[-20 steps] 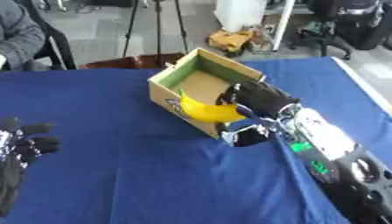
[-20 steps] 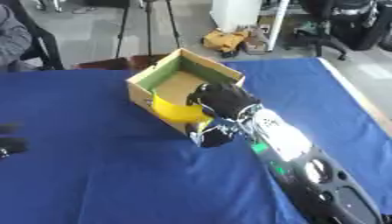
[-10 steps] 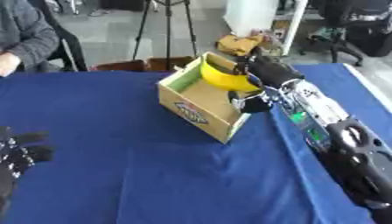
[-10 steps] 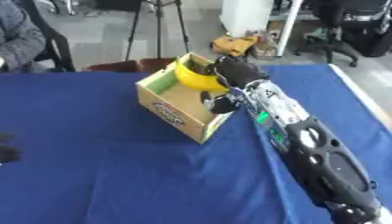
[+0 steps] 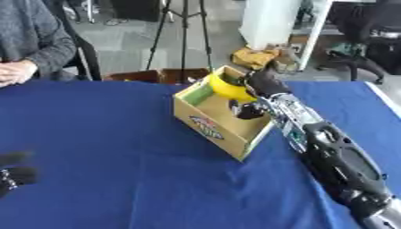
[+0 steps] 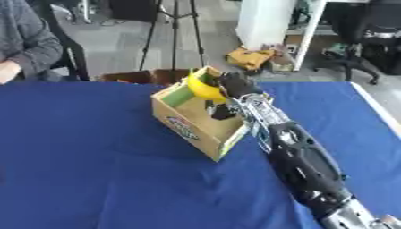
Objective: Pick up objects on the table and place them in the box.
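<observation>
An open cardboard box (image 5: 218, 128) stands on the blue table, its printed side facing me. My right hand (image 5: 258, 87) reaches over the box's far end, fingers curled round a yellow curved object (image 5: 224, 87) that looks like a banana, held above the box's opening. The right forearm (image 5: 329, 152) runs from the lower right up to the box. Only the dark fingers of my left hand (image 5: 14, 172) show at the lower left edge of the left eye view, apart from everything.
The blue tablecloth (image 5: 109, 134) covers the whole table. Beyond the far edge sit a seated person (image 5: 27, 44), a tripod (image 5: 184, 31), a brown box on the floor (image 5: 156, 75) and office chairs (image 5: 368, 42).
My right hand has carried the yellow object further over the far part of the box. The camera has shifted, so the box sits lower in the view.
</observation>
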